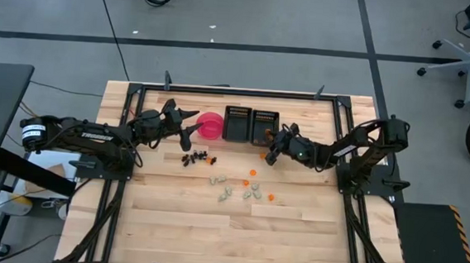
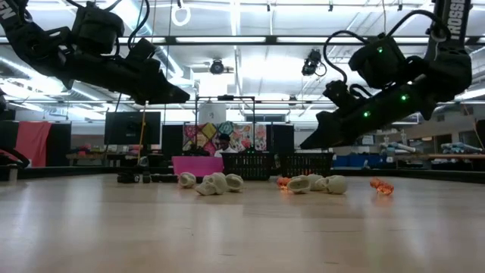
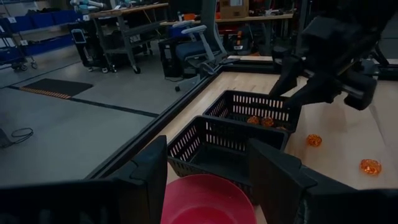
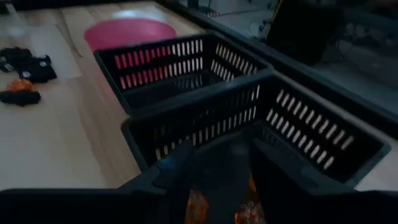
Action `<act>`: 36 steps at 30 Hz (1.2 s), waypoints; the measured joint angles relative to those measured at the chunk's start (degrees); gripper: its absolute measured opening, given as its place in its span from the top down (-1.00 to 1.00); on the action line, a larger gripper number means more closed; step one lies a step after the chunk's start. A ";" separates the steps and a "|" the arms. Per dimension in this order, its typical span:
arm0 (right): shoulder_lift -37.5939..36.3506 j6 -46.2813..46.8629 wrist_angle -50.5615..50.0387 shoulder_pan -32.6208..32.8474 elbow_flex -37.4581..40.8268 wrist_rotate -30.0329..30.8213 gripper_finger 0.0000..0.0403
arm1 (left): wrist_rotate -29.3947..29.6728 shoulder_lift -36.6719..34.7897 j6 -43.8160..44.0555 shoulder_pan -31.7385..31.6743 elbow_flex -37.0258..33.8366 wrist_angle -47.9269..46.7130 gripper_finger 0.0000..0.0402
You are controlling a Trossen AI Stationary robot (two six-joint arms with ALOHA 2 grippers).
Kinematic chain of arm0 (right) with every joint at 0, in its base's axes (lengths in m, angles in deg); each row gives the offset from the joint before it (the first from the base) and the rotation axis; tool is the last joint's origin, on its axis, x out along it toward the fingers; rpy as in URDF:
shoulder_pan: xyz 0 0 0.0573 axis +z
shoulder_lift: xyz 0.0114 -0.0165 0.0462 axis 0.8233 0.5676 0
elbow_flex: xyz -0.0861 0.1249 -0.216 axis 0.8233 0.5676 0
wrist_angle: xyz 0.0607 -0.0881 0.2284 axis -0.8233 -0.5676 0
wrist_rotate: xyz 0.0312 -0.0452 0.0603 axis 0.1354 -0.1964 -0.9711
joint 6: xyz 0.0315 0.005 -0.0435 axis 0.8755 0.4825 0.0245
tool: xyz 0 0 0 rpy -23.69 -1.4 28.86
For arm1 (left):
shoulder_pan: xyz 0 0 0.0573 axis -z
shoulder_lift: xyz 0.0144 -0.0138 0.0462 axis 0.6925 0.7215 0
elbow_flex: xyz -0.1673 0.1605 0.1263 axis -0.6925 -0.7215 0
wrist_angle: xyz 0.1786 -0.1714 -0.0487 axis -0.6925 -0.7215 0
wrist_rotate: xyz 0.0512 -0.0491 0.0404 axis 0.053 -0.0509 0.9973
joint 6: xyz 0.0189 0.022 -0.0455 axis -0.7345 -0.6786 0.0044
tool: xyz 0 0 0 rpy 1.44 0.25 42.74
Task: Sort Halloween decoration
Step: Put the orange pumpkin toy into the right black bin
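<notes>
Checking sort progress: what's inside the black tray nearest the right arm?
Orange pieces lie in the right-hand black tray, at least two by the left wrist view. The right claw hovers over that tray, hiding part of its floor, so the count may be higher.

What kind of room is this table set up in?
Most likely a robotics lab or workshop: an office chair, benches with equipment, and bare ceiling strip lights surround the wooden table.

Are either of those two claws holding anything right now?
The left gripper is open and empty above the pink bowl. The right gripper hangs over a black basket; orange pieces show below, but whether it grips one cannot be told.
</notes>
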 joint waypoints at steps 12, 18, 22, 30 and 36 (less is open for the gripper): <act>0.07 -6.07 0.84 8.20 -0.02 -11.55 0.19 | 0.00 0.00 0.02 0.02 0.00 -0.26 0.06; 0.27 1.97 -2.51 11.57 -0.01 -8.26 0.17 | 0.00 0.00 0.04 0.02 0.00 -0.28 0.06; 0.27 4.33 -3.76 14.97 0.00 -2.07 0.15 | 0.00 0.00 0.04 0.00 0.00 -0.28 0.06; 0.27 11.29 -9.89 18.74 0.02 7.42 0.09 | 0.00 0.00 0.07 0.00 0.00 -0.28 0.06; 1.41 14.65 -11.83 19.81 0.02 11.11 0.02 | 0.00 0.01 0.31 0.00 0.00 -0.31 0.06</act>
